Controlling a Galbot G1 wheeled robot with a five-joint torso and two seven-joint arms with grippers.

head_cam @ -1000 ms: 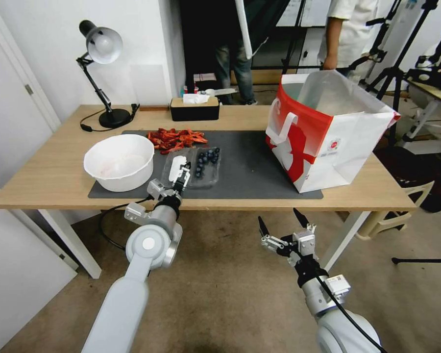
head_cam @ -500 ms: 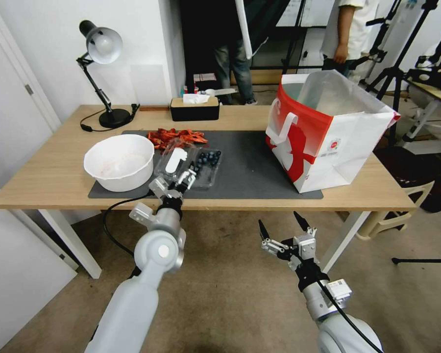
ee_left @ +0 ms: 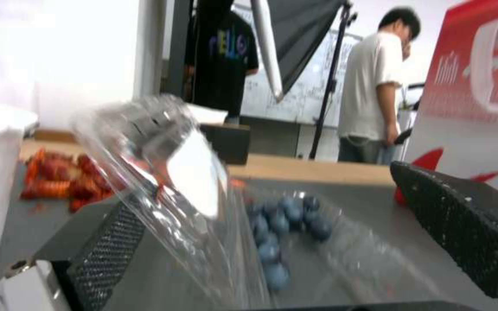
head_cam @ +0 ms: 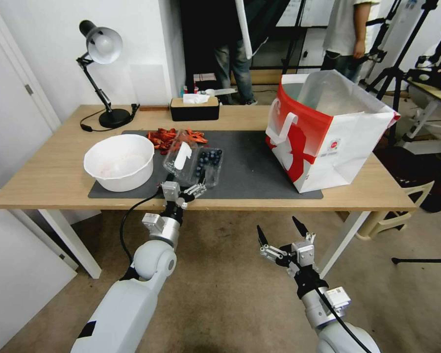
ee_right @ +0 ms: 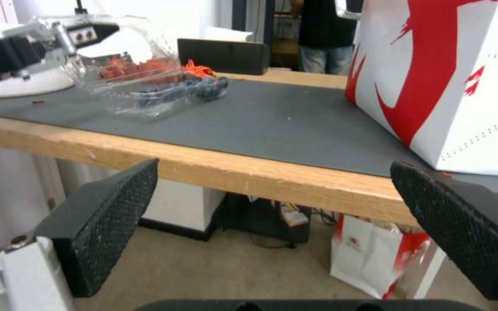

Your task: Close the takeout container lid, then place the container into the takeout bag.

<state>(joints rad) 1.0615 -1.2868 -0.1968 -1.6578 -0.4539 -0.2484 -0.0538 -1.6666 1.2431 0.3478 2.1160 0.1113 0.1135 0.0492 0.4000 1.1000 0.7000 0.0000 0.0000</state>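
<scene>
Clear lid (head_cam: 181, 156) stands half-raised over your takeout container (head_cam: 208, 165); left gripper (head_cam: 183, 188) fingers spread, empty, at near bench (head_cam: 44, 181) edge; right gripper (head_cam: 279, 234) open, empty.

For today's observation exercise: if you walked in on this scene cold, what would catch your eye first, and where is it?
Most striking is the big red-and-white paper bag standing open at the right end of the table. Next comes the clear box of blueberries on the dark mat, its lid tilted half up, with the left gripper open just in front of it. The right gripper hangs open below the table edge.
</scene>
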